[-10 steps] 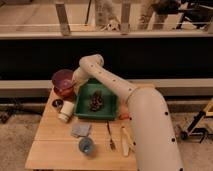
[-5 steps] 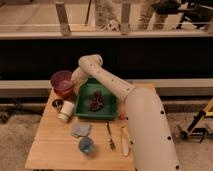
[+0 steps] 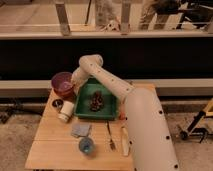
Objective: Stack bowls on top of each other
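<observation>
Purple bowl (image 3: 63, 84), gripper (image 3: 76, 81) just beside its right rim, jaws' grip impossible to tell.

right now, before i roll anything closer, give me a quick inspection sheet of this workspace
surface: wooden table, slatted, on a gravelly floor
job's things: purple bowl at the back left corner; orange-red bowl seemingly underneath it, not certain
clutter: green tray holding a brown lump; white cup; small dark dish; grey cloth; blue cup; fork; pale strip
grippers: gripper at the purple bowl's right rim, between bowl and tray
cables: nothing seen
surroundings: dark wall behind, railing above it; yellow-black stand at right
</observation>
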{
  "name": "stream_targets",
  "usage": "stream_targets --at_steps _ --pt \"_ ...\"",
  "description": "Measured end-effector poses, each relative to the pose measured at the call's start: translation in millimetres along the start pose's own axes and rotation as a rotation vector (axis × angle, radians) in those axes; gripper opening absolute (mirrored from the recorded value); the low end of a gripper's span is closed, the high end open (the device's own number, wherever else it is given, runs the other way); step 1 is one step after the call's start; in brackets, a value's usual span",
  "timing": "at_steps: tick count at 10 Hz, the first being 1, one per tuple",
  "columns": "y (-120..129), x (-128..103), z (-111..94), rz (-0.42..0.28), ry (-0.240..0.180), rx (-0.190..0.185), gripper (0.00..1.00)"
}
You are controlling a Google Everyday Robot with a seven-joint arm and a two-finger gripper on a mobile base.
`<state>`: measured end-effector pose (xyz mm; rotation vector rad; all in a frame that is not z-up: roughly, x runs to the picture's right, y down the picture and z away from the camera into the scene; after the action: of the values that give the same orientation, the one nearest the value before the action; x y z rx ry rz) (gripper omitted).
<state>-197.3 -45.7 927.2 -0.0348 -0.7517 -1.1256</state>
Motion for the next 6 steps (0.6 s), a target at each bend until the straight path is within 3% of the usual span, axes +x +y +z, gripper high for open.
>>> stream_targets --at_steps 6 --pt "-0.8 -1.8 -0.6 -0.012 0.002 0.008 0.80"
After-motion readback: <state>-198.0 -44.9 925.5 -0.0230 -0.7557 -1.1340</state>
